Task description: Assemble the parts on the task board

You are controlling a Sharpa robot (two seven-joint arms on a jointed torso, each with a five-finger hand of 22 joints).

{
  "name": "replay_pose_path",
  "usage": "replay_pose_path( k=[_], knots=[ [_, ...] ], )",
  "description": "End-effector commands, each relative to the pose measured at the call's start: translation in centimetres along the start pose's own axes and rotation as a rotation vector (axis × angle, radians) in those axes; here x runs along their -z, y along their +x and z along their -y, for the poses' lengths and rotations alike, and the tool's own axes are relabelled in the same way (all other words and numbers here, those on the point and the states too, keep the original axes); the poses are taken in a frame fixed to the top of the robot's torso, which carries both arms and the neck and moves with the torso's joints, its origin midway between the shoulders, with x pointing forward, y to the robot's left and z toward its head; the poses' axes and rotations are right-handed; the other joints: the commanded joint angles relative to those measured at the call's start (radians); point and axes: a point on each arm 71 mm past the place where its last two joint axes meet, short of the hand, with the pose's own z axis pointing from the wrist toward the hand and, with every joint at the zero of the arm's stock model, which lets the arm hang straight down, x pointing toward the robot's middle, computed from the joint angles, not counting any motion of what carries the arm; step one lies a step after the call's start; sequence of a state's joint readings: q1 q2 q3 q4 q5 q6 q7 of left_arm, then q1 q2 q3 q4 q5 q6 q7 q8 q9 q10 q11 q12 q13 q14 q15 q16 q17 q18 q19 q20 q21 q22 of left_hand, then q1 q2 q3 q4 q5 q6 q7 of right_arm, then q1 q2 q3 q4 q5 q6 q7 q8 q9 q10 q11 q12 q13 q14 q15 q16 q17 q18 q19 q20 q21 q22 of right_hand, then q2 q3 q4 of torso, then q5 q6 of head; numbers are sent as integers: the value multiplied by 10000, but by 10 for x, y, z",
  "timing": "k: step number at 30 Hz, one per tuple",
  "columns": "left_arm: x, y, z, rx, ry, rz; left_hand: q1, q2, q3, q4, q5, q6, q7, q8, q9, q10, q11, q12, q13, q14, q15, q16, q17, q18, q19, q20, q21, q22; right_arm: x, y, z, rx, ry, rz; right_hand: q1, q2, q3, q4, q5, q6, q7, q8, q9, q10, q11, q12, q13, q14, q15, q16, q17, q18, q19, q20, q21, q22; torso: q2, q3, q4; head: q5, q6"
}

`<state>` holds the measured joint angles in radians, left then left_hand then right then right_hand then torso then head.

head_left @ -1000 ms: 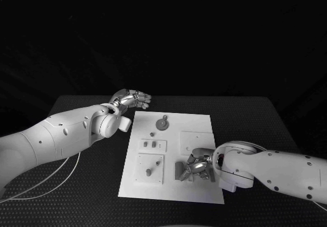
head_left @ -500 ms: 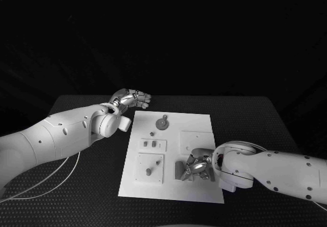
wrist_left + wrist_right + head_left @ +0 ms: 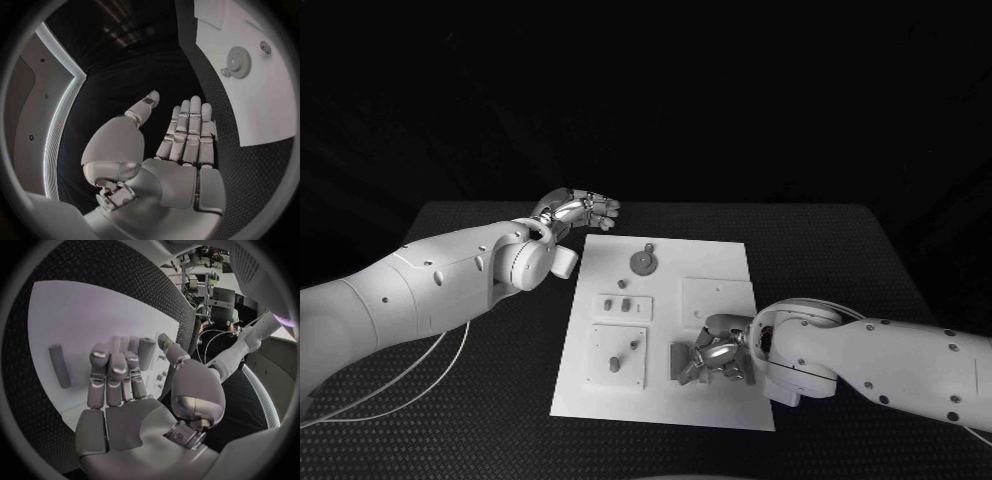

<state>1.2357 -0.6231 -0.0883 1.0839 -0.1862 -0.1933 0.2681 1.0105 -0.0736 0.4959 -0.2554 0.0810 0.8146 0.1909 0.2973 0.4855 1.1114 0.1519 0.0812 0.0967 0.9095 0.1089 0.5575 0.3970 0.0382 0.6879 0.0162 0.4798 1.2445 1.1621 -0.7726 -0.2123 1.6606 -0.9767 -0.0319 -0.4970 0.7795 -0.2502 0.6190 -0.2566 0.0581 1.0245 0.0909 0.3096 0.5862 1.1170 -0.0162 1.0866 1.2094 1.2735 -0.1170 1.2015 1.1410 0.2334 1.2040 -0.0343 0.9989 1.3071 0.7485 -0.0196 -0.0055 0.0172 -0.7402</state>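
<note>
2 white arms reach over the black bench (image 3: 877,250), one from each side. The task board (image 3: 718,260), a white plate, lies in the bench's middle. The left hand (image 3: 581,210) hovers off the board's far left corner, above the bench; its fingers (image 3: 187,130) are straight and close together, thumb apart, holding nothing. The right hand (image 3: 715,355) sits low over the board's near right part, fingers (image 3: 115,370) curled down toward the plate; whether they grip a part cannot be told. A gear (image 3: 643,262) lies flat near the board's far end. A small grey bar (image 3: 60,366) lies on the board just beside the right hand.
</note>
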Motion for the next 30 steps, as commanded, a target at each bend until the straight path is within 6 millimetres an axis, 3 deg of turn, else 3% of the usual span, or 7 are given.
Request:
replay_pose_path(
  k=[1, 11, 17, 23, 30],
  knots=[
    [0, 2, 1, 87, 53, -139, -69, 1, 16, 55, -49, -32, -47, 62, -15, -11, 27, 36, -10, -7, 79, -50, 19, 132, 55, -1, -37, 15, 0, 1, 4, 72, 96, -153, -69, -91, -168, -9, -72, -54, 23, -24, 16, -50, -1, -59, 17, 19, -15, -47, 14, 284, -38, 33, -28, -18, 2, 2, -2, 0, -1],
    [0, 2, 1, 79, 39, -124, -63, 0, 17, 55, -49, -31, -48, 67, -17, -10, 27, 37, -14, -5, 79, -58, 28, 133, 56, -1, -42, 20, 1, -1, 6, 9, 91, -34, -97, 12, -419, -35, -67, -70, 16, -29, 42, -75, -9, -61, 31, -2, -26, -56, 26, 284, -61, -1, -55, -36, 1, 9, -2, 5, -1],
    [0, 2, 1, 78, 35, -126, -62, 2, 19, 56, -48, -29, -48, 69, -18, -9, 27, 38, -16, -4, 79, -61, 33, 134, 57, 0, -44, 22, 0, -3, 7, 51, 114, 256, 33, 352, -396, 15, -87, -27, -5, -11, 67, -38, -30, -51, 32, 17, -44, -54, 33, 284, -25, -32, -61, -58, -1, 12, -4, 4, 19],
    [0, 1, 1, 73, 31, -109, -61, 15, 23, 63, -47, -27, -49, 73, -20, -6, 26, 40, -19, -1, 78, -66, 41, 134, 61, 0, -47, 27, 0, -6, 10, 140, 179, 429, 520, 846, -36, -44, -94, 39, -35, 18, 93, 35, -61, -39, 24, 56, -70, -49, 36, 284, 28, -62, -57, -78, 2, 4, -6, 6, 18],
    [0, 2, 1, 70, 30, -113, -57, 28, 28, 69, -44, -23, -51, 79, -22, -3, 25, 43, -22, 2, 78, -73, 49, 135, 64, 0, -50, 31, 0, -5, 8, 260, 113, 465, 773, 933, 282, -103, -94, 79, -44, 18, 100, 91, -69, -50, 7, 95, -78, -59, 31, 284, 55, -41, -52, -88, 1, 4, 1, 16, 13]
  ],
)
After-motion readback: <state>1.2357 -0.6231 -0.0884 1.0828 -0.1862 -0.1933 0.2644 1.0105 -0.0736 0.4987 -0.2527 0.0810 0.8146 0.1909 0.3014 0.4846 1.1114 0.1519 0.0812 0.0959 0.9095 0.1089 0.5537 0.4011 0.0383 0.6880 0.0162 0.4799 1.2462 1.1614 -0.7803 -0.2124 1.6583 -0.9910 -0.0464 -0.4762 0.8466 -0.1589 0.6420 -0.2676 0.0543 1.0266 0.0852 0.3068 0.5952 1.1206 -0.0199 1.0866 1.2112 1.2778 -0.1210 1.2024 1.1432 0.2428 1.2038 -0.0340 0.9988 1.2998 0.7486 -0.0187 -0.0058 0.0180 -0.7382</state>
